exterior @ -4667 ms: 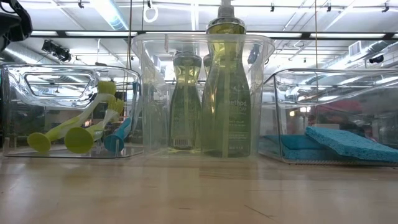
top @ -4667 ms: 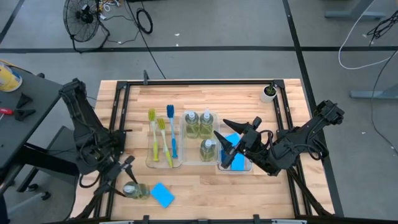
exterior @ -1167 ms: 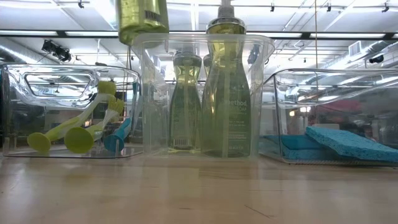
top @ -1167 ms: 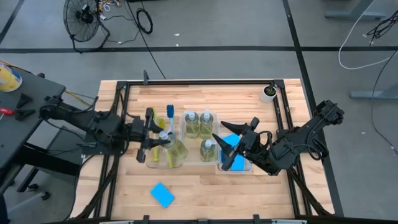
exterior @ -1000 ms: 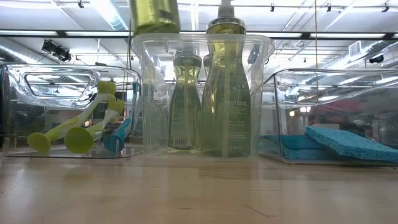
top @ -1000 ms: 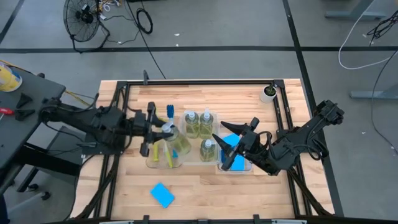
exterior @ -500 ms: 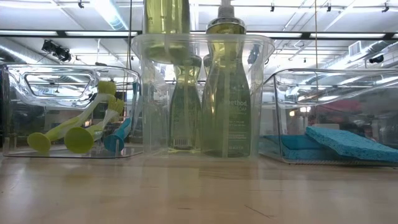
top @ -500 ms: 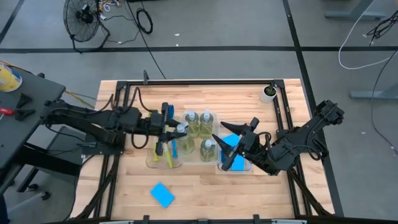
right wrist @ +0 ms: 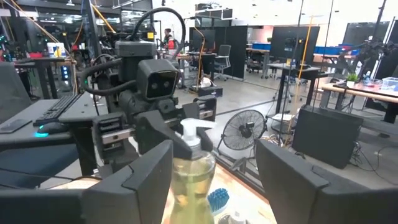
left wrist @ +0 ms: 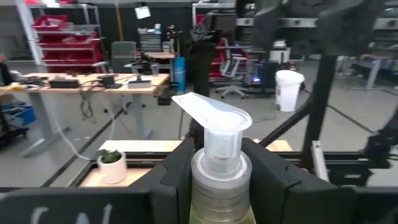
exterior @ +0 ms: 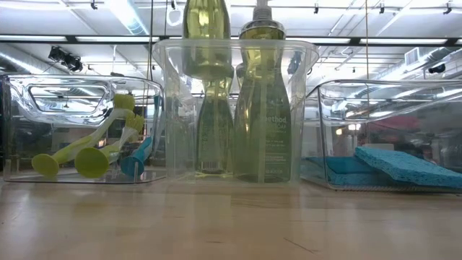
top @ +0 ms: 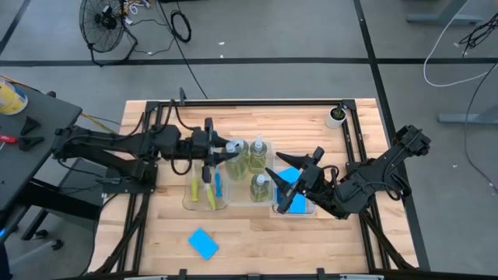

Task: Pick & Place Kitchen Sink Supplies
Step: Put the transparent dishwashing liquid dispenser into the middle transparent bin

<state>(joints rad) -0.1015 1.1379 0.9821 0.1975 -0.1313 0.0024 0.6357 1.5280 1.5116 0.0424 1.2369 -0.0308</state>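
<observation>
My left hand (top: pixel 222 150) grips soap bottle (exterior: pixel 206 36) upright, mid-frame, right above middle tray (exterior: pixel 303 108). Straight down next. Right hand (top: pixel 299 173) open, waiting.

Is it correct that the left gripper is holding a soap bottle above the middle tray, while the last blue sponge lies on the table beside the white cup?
Not quite. The left gripper does hold a soap bottle above the middle tray, but the high view shows the loose blue sponge near the table's front edge, far from the white cup at the back right corner.
</observation>
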